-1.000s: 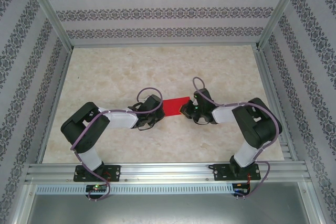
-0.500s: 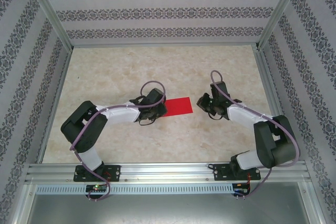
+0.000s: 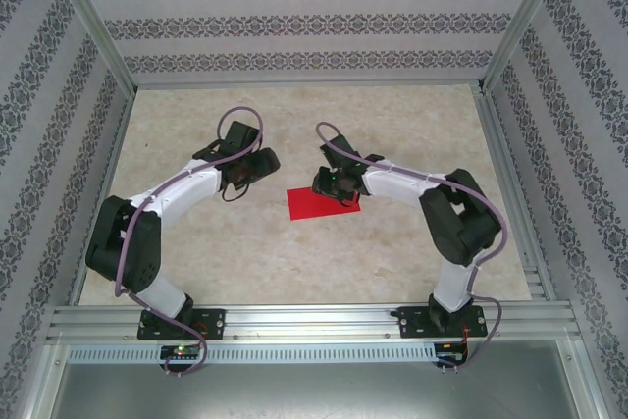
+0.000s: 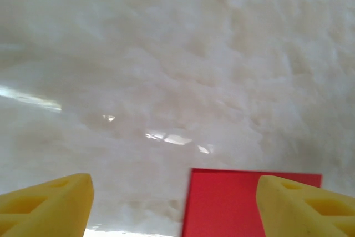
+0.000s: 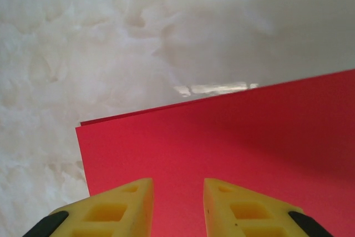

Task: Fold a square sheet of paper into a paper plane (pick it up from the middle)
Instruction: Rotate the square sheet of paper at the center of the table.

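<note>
We find the bright red folded paper sheet (image 3: 322, 203) flat at frame centre. The right gripper (image 5: 177, 190) hovers over its upper-right edge, jaws narrowly parted and empty. The left gripper (image 4: 173, 186) is spread wide, upper left of the paper.

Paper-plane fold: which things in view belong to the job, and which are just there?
Job: red sheet of paper, lying flat; left gripper, open; right gripper, over the sheet.
Not the job: table; aluminium frame; patterned walls.

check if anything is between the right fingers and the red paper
Nothing visible does: the right fingers are parted directly over the red paper, which lies flat on the table with nothing on it.
</note>
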### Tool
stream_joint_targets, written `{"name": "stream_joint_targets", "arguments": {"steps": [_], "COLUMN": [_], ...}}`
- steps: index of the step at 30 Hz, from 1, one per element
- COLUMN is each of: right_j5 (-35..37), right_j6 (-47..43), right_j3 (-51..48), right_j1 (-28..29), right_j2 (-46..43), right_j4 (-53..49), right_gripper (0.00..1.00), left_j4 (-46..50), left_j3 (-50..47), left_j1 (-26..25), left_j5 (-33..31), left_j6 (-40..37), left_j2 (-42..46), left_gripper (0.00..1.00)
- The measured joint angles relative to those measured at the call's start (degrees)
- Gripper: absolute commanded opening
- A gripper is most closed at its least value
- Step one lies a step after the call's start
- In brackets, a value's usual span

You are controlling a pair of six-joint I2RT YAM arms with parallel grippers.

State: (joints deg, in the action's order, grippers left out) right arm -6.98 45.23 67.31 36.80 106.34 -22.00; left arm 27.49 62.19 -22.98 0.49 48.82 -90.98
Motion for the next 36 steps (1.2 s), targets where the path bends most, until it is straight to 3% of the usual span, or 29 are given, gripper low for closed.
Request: {"name": "stream_joint_targets", "arguments": {"steps": [9,21,29,36], "right_j5": [-0.55,-3.91,-8.44,-2.49], "right_j6": [-1.27,-9.42,-17.88,-8.81], "right_j3": [14.82,19.65,7.19,-2.4], "right_j1": [4.72,8.57,9.75,0.92], "right_j2": [10.99,15.93,6.36,-6.19], "right_j4": [-4.98,-12.85,-16.7,-13.14], "right_gripper": [0.29,0.27,0.3,0.36], "left_j4": [4.04,4.13,4.13,4.09], "left_j3": [-3.72,-4.44,-4.81,-5.31], "left_j1": [6.25,9.86,10.6,10.6], "left_j5": [-1.88,-3.52,-3.32,0.81], "left_j6": [-5.09,-6.38,-6.38,-7.96], "left_j2": [4.15,4.48,4.15,2.67], "left_gripper": [1.0,1.0,1.0,1.0]}}
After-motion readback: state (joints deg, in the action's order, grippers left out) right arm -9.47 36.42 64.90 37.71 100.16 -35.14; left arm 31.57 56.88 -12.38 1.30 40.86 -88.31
